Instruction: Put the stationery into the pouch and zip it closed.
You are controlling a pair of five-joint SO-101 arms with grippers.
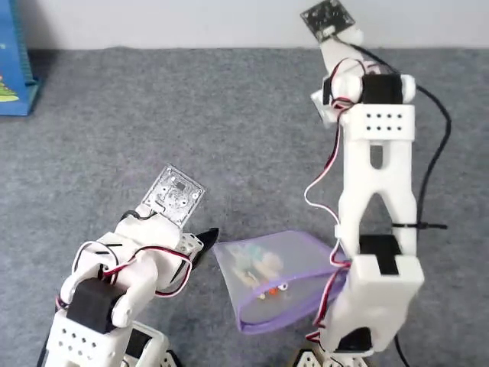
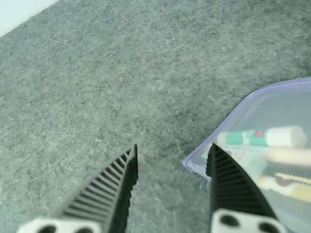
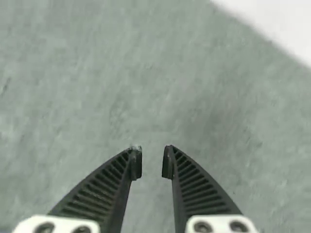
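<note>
The translucent pouch [image 1: 271,279] with a purple edge lies on the grey carpet between the two arms. Inside it are a glue stick [image 2: 262,137] with a green label and other small stationery [image 1: 263,283]. My left gripper [image 2: 172,150] is open and well above the carpet, with the pouch's corner [image 2: 194,160] lying between its fingers, close to one fingertip [image 2: 216,158]. In the high view its dark tip [image 1: 208,238] sits at the pouch's left corner. My right gripper [image 3: 151,158] hangs over bare carpet far from the pouch, its fingers narrowly apart and holding nothing.
A blue box [image 1: 14,69] stands at the far left by the white wall. The right arm [image 1: 378,191] rises tall along the pouch's right side, with wires looping beside it. Grey carpet [image 1: 191,115] stretches behind the pouch.
</note>
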